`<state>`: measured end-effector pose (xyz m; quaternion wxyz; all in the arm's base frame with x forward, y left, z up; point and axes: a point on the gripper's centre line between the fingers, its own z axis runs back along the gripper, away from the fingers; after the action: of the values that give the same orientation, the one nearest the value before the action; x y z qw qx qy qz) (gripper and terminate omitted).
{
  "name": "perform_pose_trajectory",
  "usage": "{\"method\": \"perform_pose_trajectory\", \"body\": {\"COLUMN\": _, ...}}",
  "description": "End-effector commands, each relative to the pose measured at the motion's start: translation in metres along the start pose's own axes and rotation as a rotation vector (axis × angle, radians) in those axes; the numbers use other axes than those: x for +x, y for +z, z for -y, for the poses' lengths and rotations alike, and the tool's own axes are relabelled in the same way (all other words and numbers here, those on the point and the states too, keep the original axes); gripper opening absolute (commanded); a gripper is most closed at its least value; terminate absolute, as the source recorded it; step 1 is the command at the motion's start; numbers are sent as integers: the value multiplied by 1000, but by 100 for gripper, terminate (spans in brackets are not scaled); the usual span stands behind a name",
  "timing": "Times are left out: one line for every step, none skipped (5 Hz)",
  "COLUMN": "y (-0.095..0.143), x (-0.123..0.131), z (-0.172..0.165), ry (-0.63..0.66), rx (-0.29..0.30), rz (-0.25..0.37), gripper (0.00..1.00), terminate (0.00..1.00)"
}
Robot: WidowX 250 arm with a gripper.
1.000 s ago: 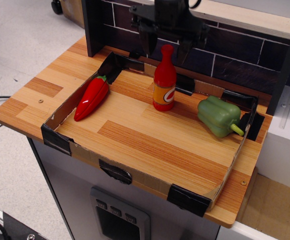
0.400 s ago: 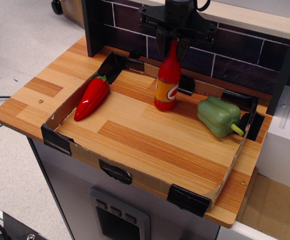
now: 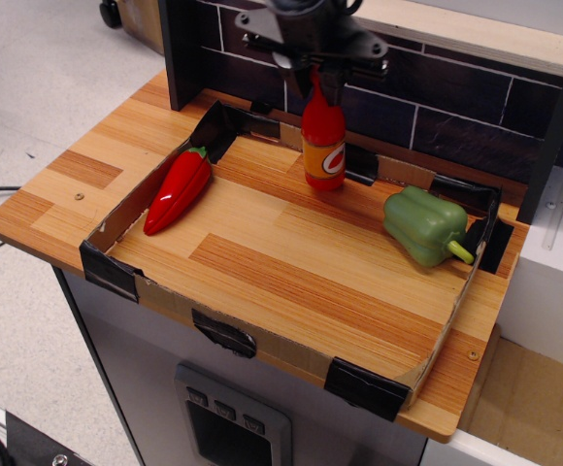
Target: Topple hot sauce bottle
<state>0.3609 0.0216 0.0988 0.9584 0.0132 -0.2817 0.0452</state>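
Observation:
The hot sauce bottle (image 3: 324, 146) is red with an orange label. It stands roughly upright at the back middle of the cardboard tray (image 3: 170, 298), its base at or just above the tray floor. My black gripper (image 3: 316, 80) comes down from above and is shut on the bottle's neck. The fingers hide the cap.
A red chili pepper (image 3: 178, 189) lies by the tray's left wall. A green bell pepper (image 3: 424, 225) lies at the right. A dark brick wall (image 3: 456, 92) with a black post (image 3: 182, 49) stands right behind the tray. A white unit (image 3: 553, 272) borders the table's right side.
My gripper came down over the bottle's cap and closed on its neck. Bottle and gripper then shifted together a little to the left and toward the back wall.

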Motion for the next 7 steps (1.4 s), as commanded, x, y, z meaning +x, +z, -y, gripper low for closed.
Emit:
{"method": "perform_pose_trajectory", "body": {"y": 13, "x": 0, "z": -5, "ry": -20, "rx": -5, "rz": 259, "gripper": 0, "terminate": 0}}
{"method": "perform_pose_trajectory", "body": {"y": 11, "x": -12, "z": -9, "ry": -49, "rx": -8, "rz": 203, "gripper": 0, "terminate": 0}}
{"method": "perform_pose_trajectory", "body": {"y": 9, "x": -24, "z": -12, "ry": -34, "rx": 10, "rz": 144, "gripper": 0, "terminate": 0}}
{"method": "perform_pose_trajectory", "body": {"y": 8, "x": -41, "z": -14, "ry": 14, "rx": 28, "rz": 25, "gripper": 0, "terminate": 0}}
{"method": "perform_pose_trajectory", "body": {"y": 9, "x": -64, "z": -12, "ry": 37, "rx": 71, "rz": -94, "gripper": 0, "terminate": 0}}
{"method": "perform_pose_trajectory", "body": {"y": 0, "x": -87, "z": -11, "ry": 55, "rx": 108, "rz": -206, "gripper": 0, "terminate": 0}}
{"method": "perform_pose_trajectory", "body": {"y": -8, "x": -108, "z": -6, "ry": 52, "rx": 101, "rz": -306, "gripper": 0, "terminate": 0}}
